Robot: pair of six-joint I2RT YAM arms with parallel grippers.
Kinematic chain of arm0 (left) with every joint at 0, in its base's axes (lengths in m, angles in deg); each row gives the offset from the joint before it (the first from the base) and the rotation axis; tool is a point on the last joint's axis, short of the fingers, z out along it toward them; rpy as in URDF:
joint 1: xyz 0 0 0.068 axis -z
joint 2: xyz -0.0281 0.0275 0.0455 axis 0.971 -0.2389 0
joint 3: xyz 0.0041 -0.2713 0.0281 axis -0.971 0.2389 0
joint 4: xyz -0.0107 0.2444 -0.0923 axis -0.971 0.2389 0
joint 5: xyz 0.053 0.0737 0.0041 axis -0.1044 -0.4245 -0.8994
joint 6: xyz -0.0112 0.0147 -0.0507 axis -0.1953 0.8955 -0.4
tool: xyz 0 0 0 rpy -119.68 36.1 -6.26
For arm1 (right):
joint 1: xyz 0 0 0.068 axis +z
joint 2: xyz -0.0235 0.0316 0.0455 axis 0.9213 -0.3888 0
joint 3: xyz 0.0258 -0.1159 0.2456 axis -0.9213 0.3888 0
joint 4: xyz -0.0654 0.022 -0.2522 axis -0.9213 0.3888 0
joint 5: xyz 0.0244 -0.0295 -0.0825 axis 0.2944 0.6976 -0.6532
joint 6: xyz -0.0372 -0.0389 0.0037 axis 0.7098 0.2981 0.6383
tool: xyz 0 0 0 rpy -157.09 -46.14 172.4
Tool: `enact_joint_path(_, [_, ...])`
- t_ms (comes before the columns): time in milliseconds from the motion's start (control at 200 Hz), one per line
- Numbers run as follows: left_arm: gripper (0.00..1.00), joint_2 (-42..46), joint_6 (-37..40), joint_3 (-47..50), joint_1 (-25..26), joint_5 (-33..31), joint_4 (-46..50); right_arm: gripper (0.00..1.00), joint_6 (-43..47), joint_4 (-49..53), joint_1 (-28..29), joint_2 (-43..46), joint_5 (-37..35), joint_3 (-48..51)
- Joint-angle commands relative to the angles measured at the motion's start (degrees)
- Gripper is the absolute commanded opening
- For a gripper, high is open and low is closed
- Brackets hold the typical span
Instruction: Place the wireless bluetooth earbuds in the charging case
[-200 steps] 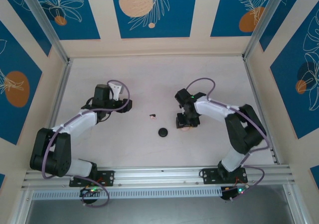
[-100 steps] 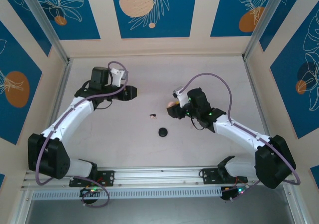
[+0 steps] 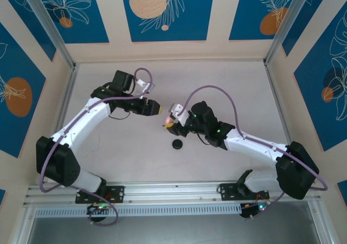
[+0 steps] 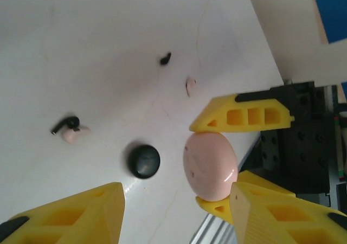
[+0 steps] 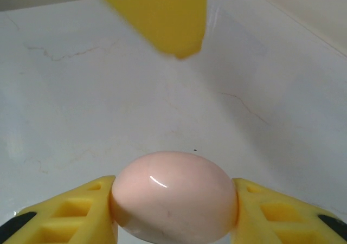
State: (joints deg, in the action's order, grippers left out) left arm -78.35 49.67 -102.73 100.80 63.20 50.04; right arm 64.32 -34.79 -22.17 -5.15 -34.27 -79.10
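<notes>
**Pink case clamped above a pale surface**

Cream walls carrying blue leaf-patterned panels point(image 3: 162, 11) are enclosing the pale, faintly veined surface point(image 3: 217, 87), and an aluminium rail point(image 3: 173, 188) is running along its near edge. The right claw point(image 5: 173, 200) is clenching a glossy pale pink charging case point(image 5: 173, 192) by its sides. The left claw point(image 3: 154, 108) is hovering released near it. A black round disc point(image 4: 144, 160) is lying near the case. The wireless bluetooth earbuds are lying well apart as tiny dark specks, one earbud point(image 4: 66, 124) touching a pinkish bit and the other earbud point(image 4: 165, 58) farther off.
</notes>
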Motion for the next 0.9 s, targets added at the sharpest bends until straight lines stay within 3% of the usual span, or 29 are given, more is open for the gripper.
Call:
enact_joint_path(0, [0.53,-0.1,2.1,-0.8,2.4,0.6,3.2,0.38,3.2,-3.1,0.8,-1.3,-0.6,-2.8])
enact_joint_path(180, [0.53,1.1,1.0,1.5,3.9,-0.6,0.8,0.37,3.7,-4.0,1.8,-3.6,0.0,-4.4])
enact_joint_path(360, [0.45,1.1,1.4,1.6,3.9,-3.9,1.1,0.37,3.7,-5.6,3.2,-4.2,-0.2,-4.4])
enact_joint_path(555, [0.43,0.2,1.6,2.0,4.0,-1.7,1.1,0.37,3.3,-6.1,3.5,-5.2,-0.9,-5.1])
enact_joint_path(805, [0.20,-1.5,3.8,1.3,4.2,0.0,2.9,0.37,2.8,-7.4,3.4,-5.8,-3.0,-4.7])
enact_joint_path(895, [0.18,-1.3,4.2,1.3,4.2,-0.8,2.8,0.41,2.6,-8.4,3.5,-5.3,-4.2,-3.8])
